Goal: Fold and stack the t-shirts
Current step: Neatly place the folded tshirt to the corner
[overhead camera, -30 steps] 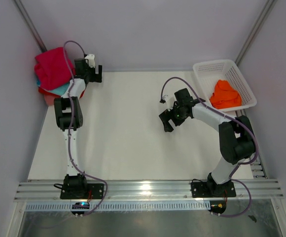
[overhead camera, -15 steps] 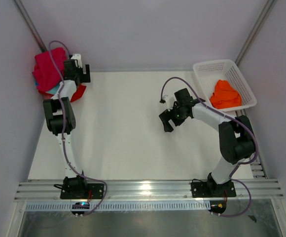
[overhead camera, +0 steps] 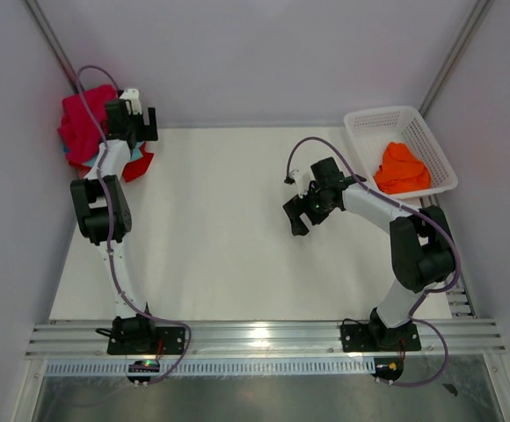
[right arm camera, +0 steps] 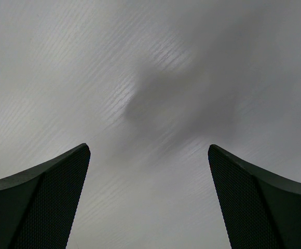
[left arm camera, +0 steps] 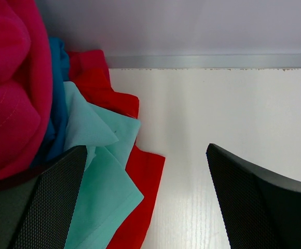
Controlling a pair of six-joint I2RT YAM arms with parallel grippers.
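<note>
Bunching in the far-left corner, t-shirts [overhead camera: 83, 127] lie axis unclear — left hand [left arm camera: 146, 155], right hand [right arm camera: 149, 150] agape.

Lab: bare walled robot table [overhead camera: 229, 246]

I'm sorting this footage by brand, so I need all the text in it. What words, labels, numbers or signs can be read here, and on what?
No readable text in any view.
Pile of shirts: plain cloth, no print or tag showing.
Orange shirt: plain.
Basket: plain white lattice, no label visible.
Left arm and right arm: no lettering can be made out; any marking is too small to read.
</note>
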